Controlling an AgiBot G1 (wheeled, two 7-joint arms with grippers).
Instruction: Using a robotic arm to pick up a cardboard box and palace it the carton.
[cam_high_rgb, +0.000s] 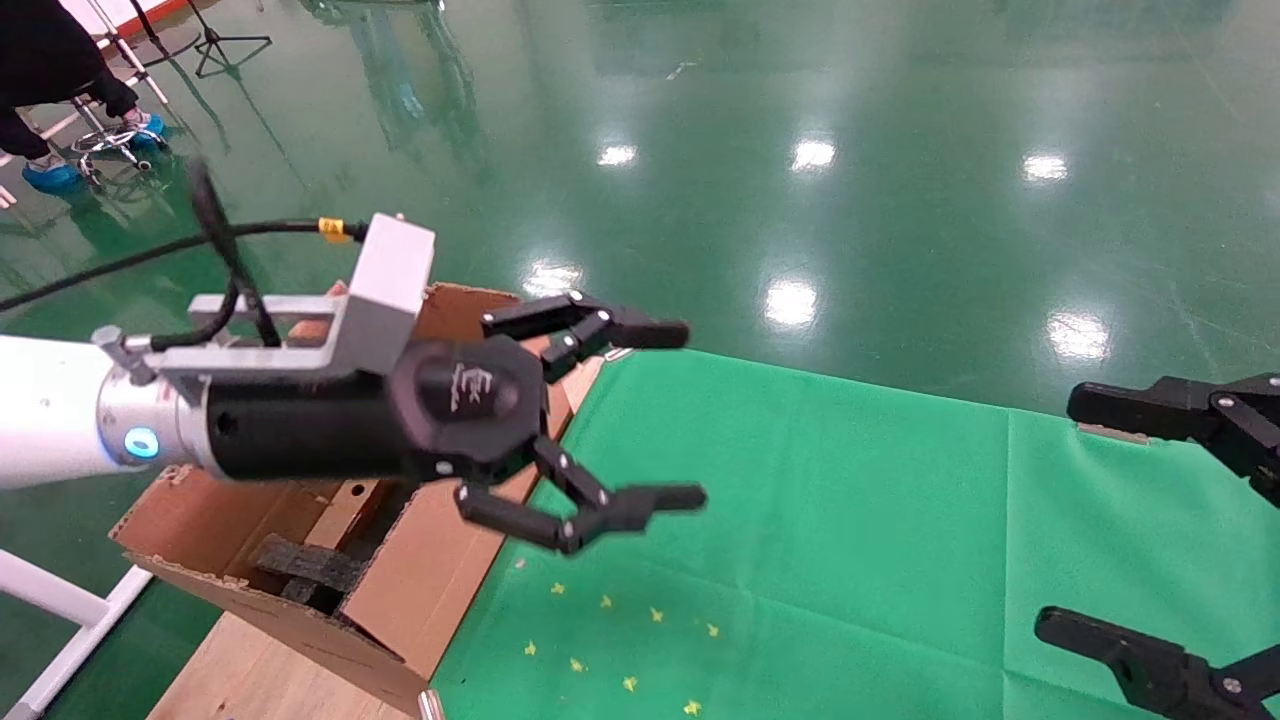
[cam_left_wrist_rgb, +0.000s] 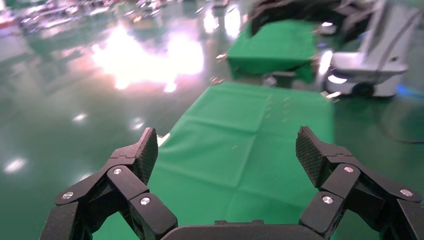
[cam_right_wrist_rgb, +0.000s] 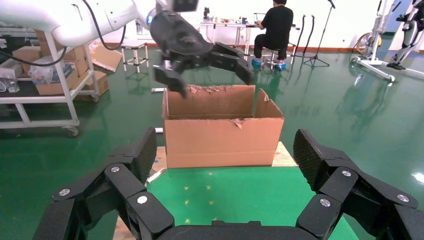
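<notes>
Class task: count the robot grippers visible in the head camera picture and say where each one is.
2: the left gripper open above the carton; the right gripper open over the green cloth.

Rough torn cardboard carton (cam_high_rgb: 420, 590); matt green cloth (cam_high_rgb: 800, 540); v. glossy green floor (cam_high_rgb: 800, 80); matt black plastic gripper (cam_high_rgb: 665, 415), textured pads (cam_left_wrist_rgb: 148, 152).

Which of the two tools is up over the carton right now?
The left tool, open and empty on the white arm, hangs above the carton. The right tool, also open, sits apart over the green cloth.

The robotic arm (cam_high_rgb: 60, 420) hovers above the carton (cam_high_rgb: 400, 580), left gripper (cam_high_rgb: 672, 415) jaws spread, empty.
</notes>
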